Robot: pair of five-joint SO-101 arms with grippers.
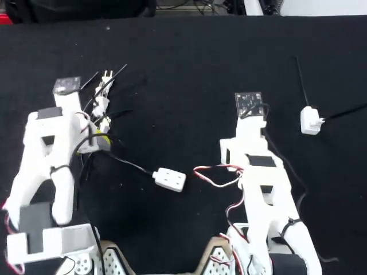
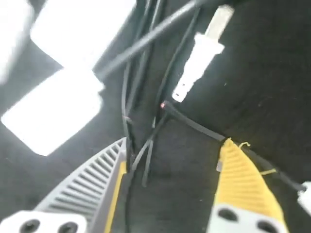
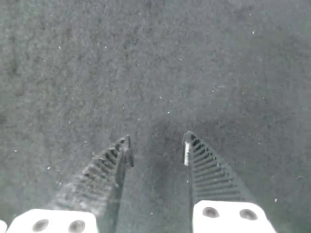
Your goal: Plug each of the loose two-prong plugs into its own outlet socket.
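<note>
Two-prong plug [image 2: 200,58], likely light, rigid and slick, lies at ten o'clock on the surface [image 1: 189,69], best pinched across its body; left pincer [image 2: 175,141] and right pincer [image 3: 157,137] both gape empty.

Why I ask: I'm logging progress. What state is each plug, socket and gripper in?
Left gripper: open, black cables between its fingers.
Right gripper: open, empty, over bare table.
Plug: unplugged, lying loose, prongs bare.
Socket: nothing plugged in.
White block: lying at the far right, cables at it; plugged or not, cannot tell.
</note>
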